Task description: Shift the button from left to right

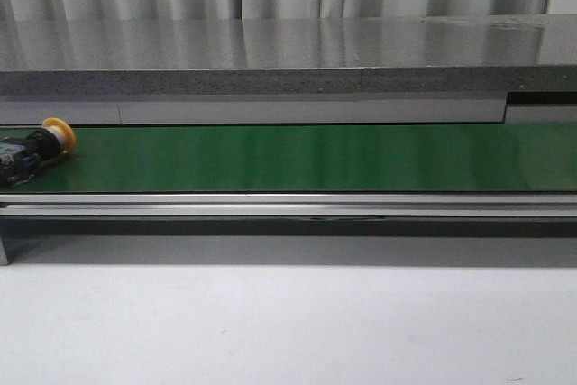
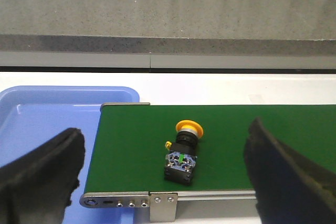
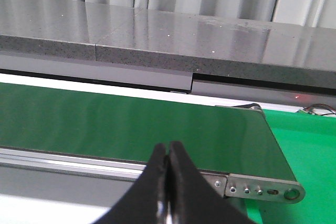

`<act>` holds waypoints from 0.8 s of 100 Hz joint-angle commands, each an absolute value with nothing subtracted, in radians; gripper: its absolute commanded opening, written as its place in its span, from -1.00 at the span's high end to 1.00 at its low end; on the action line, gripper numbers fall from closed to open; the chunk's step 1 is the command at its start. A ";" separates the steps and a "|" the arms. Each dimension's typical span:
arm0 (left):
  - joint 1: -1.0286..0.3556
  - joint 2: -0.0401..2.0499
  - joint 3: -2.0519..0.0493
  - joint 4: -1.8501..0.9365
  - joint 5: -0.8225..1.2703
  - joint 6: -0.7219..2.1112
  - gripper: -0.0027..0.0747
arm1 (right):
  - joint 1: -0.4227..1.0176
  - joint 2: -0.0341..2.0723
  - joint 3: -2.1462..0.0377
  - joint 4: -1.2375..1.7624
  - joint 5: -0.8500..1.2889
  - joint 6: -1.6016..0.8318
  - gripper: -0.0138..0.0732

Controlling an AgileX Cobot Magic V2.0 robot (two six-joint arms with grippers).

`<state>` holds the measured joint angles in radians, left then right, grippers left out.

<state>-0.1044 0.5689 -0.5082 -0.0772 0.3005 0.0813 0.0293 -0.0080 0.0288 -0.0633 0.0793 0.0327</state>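
Observation:
The button (image 1: 41, 146) lies on its side at the far left end of the green conveyor belt (image 1: 297, 158), its yellow cap pointing away from the front rail. In the left wrist view the button (image 2: 182, 153) rests on the belt between and beyond the two black fingers, untouched. My left gripper (image 2: 168, 174) is open wide, one fingertip (image 2: 52, 161) on each side of the view. My right gripper (image 3: 168, 153) is shut with nothing in it, near the belt's right end (image 3: 247, 140). Neither gripper shows in the front view.
A blue tray (image 2: 47, 114) sits just off the belt's left end. A metal rail (image 1: 288, 205) runs along the belt's front edge, and a grey stone ledge (image 1: 288, 56) stands behind it. A bright green surface (image 3: 310, 145) lies past the right end.

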 commanded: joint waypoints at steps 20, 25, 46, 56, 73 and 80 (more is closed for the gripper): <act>-0.113 0.453 -0.382 -0.090 0.018 0.082 -0.59 | 0.025 -0.026 0.030 -0.074 -0.007 0.031 0.84; -0.113 0.453 -0.361 -0.090 -0.020 0.082 -0.59 | 0.025 -0.026 0.030 -0.074 -0.007 0.031 0.84; -0.113 0.453 -0.323 -0.090 -0.064 0.082 -0.59 | 0.025 -0.026 0.030 -0.074 -0.007 0.031 0.84; -0.113 0.453 -0.323 -0.090 -0.064 0.082 -0.59 | 0.025 -0.026 0.030 -0.074 -0.007 0.031 0.84; -0.113 0.453 -0.323 -0.090 -0.064 0.082 -0.39 | 0.025 -0.026 0.030 -0.074 -0.007 0.031 0.84; -0.113 0.453 -0.323 -0.090 -0.064 0.082 -0.18 | 0.025 -0.026 0.030 -0.074 -0.007 0.031 0.84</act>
